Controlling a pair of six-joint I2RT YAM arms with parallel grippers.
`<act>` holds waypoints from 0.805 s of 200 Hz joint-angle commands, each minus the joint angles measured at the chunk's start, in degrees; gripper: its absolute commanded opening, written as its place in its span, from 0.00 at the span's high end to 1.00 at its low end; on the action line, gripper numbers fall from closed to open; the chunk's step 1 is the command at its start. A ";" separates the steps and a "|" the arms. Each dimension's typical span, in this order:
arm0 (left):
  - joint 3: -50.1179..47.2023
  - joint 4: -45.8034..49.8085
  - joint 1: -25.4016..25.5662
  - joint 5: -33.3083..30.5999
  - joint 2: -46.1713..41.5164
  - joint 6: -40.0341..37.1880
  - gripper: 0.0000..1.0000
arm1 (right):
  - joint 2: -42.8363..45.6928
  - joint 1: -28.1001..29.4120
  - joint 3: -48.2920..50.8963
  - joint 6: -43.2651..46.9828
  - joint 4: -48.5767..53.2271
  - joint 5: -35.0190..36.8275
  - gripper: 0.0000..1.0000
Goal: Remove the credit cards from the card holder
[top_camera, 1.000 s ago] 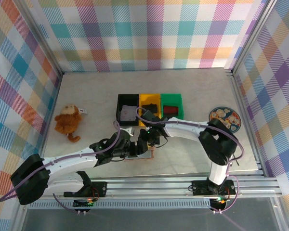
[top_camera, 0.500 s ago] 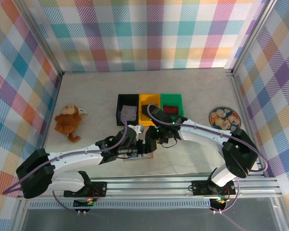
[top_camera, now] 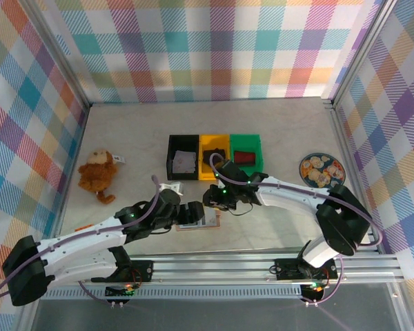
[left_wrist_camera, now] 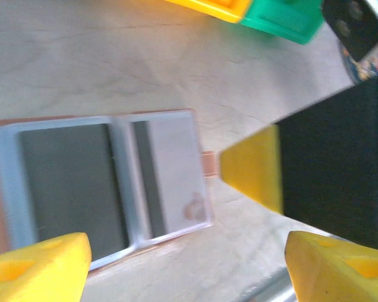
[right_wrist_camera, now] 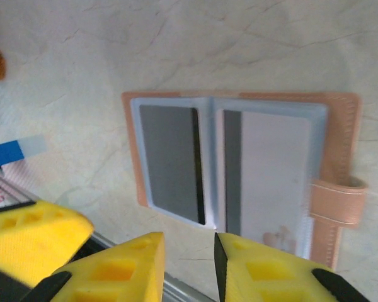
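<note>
Two sets of fingers hang over the card holder (right_wrist_camera: 239, 157), which lies open flat on the worktop (right_wrist_camera: 271, 38). My left fingers (left_wrist_camera: 38, 264) are spread wide across it; my right fingers (right_wrist_camera: 113, 270) stand nearly together at its edge, empty.

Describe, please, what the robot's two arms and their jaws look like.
Both the left arm and the right arm have white, rounded links joined by black joint housings, with a purple cable looping along each. Their black bases carry small green lights. The jaws are bright yellow blocks with square recesses, backed in black.
</note>
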State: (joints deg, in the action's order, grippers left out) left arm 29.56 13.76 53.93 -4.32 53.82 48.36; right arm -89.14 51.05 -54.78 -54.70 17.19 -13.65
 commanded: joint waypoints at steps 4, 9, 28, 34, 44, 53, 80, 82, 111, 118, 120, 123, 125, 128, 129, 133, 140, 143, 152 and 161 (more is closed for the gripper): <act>-2.09 8.18 -0.67 -5.98 -2.96 2.49 0.18 | -3.24 0.67 0.29 -0.98 -4.91 -4.72 0.72; -2.18 8.66 -0.67 -5.93 -3.00 2.82 0.18 | -3.77 0.72 0.29 -1.19 -5.35 -5.05 0.73; -2.70 10.45 -0.67 -5.30 -2.50 4.43 0.19 | -5.27 0.89 0.33 -1.26 -6.19 -4.59 0.73; -2.91 11.32 -0.66 -5.61 -2.34 5.24 0.19 | -5.58 0.98 0.61 -1.40 -7.02 -4.63 0.73; -3.19 12.42 -0.65 -5.96 -1.99 5.84 0.19 | -6.18 0.98 1.16 -2.05 -8.54 -5.04 0.73; -3.19 13.62 -0.67 -6.54 -1.79 6.10 0.19 | -6.61 1.06 1.18 -2.17 -9.15 -5.24 0.73; -2.42 16.91 -0.67 -8.20 -1.68 6.90 0.19 | -7.74 1.16 0.93 -2.41 -9.52 -4.95 0.73; -2.23 17.31 -0.67 -8.42 -1.54 6.92 0.19 | -7.85 1.16 0.83 -2.43 -9.32 -4.87 0.73; -0.13 20.54 -0.76 -9.35 2.00 6.31 0.19 | -9.84 1.24 0.08 -2.82 -9.04 -5.14 0.74; -0.03 20.24 -0.76 -9.04 2.73 6.33 0.19 | -10.45 1.32 -0.09 -2.87 -9.19 -5.50 0.75; 0.04 20.12 -0.76 -8.93 2.96 6.31 0.19 | -10.57 1.33 -0.20 -2.87 -9.08 -5.51 0.75; 0.06 19.89 -0.76 -8.70 3.30 6.27 0.19 | -10.74 1.34 -0.30 -2.94 -8.86 -5.32 0.75; 0.10 19.68 -0.76 -8.58 3.50 6.23 0.19 | -10.73 1.34 -0.38 -2.98 -8.71 -5.18 0.75; 0.15 19.39 -0.76 -8.52 3.70 6.16 0.19 | -10.75 1.36 -0.41 -3.10 -8.59 -4.85 0.75; 0.15 19.30 -0.76 -8.39 3.77 6.15 0.19 | -10.77 1.39 -0.37 -3.10 -8.63 -4.69 0.75; 0.15 19.14 -0.76 -8.23 4.13 6.21 0.19 | -10.68 1.43 -0.13 -3.24 -8.67 -4.28 0.75; 0.29 19.19 -0.76 -8.33 4.80 6.31 0.19 | -10.53 1.42 0.18 -3.56 -8.81 -3.79 0.75; 0.38 19.20 -0.76 -8.34 5.12 6.31 0.19 | -10.54 1.42 0.23 -3.57 -8.80 -3.61 0.75; 0.50 19.03 -0.76 -8.35 6.00 6.04 0.19 | -10.53 1.42 0.27 -3.37 -8.92 -3.49 0.75; 0.71 19.27 -0.74 -8.63 6.95 6.05 0.19 | -10.92 1.48 0.13 -3.22 -9.02 -3.72 0.75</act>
State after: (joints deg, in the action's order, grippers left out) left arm 28.25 31.44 53.80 -11.92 58.92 54.43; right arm -99.77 52.01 -54.06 -57.21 8.82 -17.43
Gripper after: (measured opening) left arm 0.813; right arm 0.249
